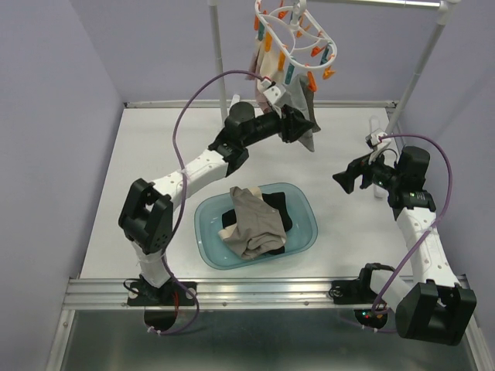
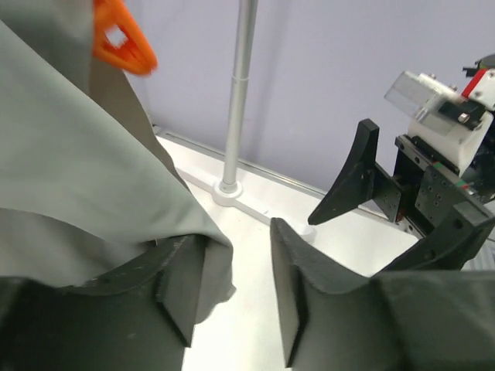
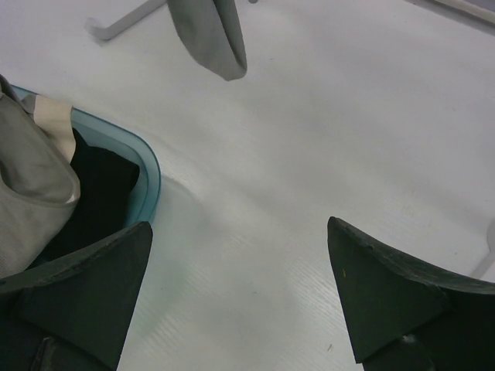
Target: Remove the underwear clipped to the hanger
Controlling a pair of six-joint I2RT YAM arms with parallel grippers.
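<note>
In the teal basin [image 1: 312, 224] lie the beige garment [image 1: 251, 220] and the black garment [image 1: 282, 212]. Just right of it and higher, the left gripper [image 2: 236, 301] has its fingers spread. The grey garment [image 2: 77, 178] drapes over one finger with only its hem in the gap, and it hangs from the hanger [image 1: 298, 23] under an orange clothespin [image 2: 120, 39]. Closing here would likely catch just that thin edge. A pull may then slip off, or swing the whole hanger on its hook instead of freeing the pin. Farther right, the right gripper [image 3: 240, 286] hovers over bare tabletop [image 3: 325, 116], fingers wide apart and empty, probably too far off to steady the hanger.
</note>
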